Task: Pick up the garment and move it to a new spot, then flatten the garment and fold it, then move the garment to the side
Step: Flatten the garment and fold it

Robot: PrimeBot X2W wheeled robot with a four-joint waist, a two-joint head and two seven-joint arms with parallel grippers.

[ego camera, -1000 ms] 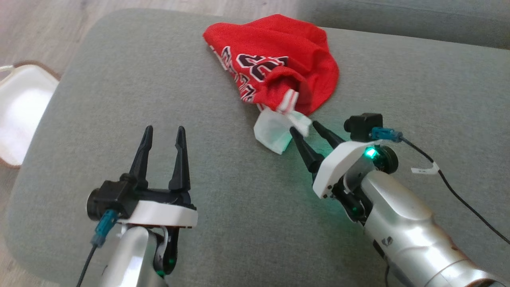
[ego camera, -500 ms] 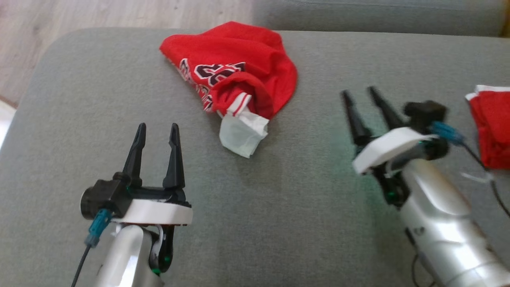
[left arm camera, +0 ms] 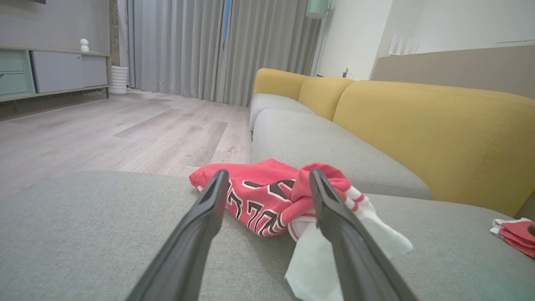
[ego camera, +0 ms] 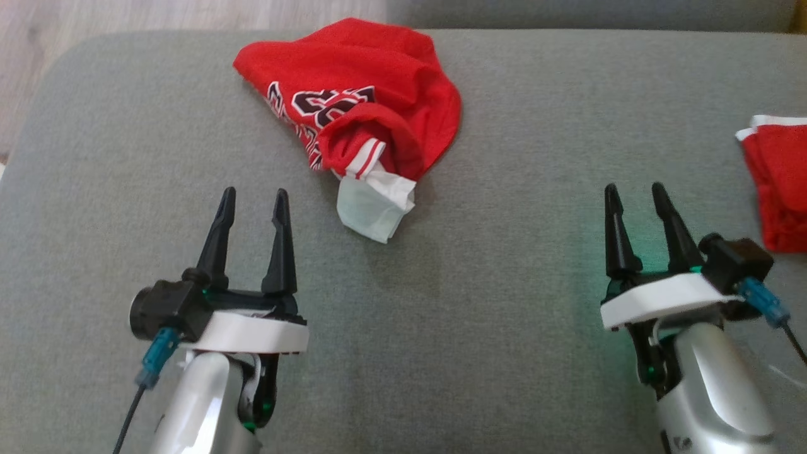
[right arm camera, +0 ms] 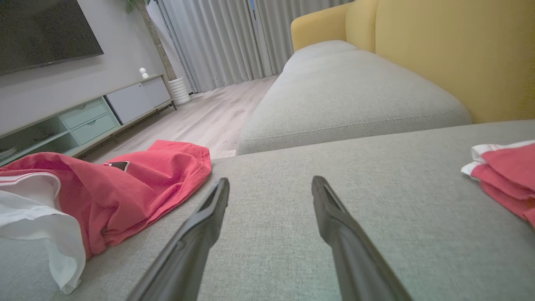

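Observation:
The garment [ego camera: 372, 101] is a crumpled red jersey with dark and white lettering and a white piece poking out at its near end; it lies bunched on the grey cushion [ego camera: 441, 328], toward the back and left of centre. My left gripper [ego camera: 253, 198] hovers open just in front and to the left of it, nothing between the fingers. In the left wrist view the garment [left arm camera: 276, 196] sits right beyond the gripper [left arm camera: 267, 179]. My right gripper [ego camera: 635, 192] is open and empty, well to the right of the garment [right arm camera: 125, 188], over bare cushion [right arm camera: 376, 175].
A second red and white folded piece [ego camera: 778, 183] lies at the cushion's right edge, close to my right gripper, also visible as the folded piece [right arm camera: 505, 175]. Yellow sofa backrests [left arm camera: 418, 125] rise behind the seat. Wooden floor [ego camera: 126, 19] lies beyond the cushion's far left corner.
My right gripper has moved away from the garment's white end and drawn back to the right and toward me. The head camera has turned right, bringing the folded red piece into view.

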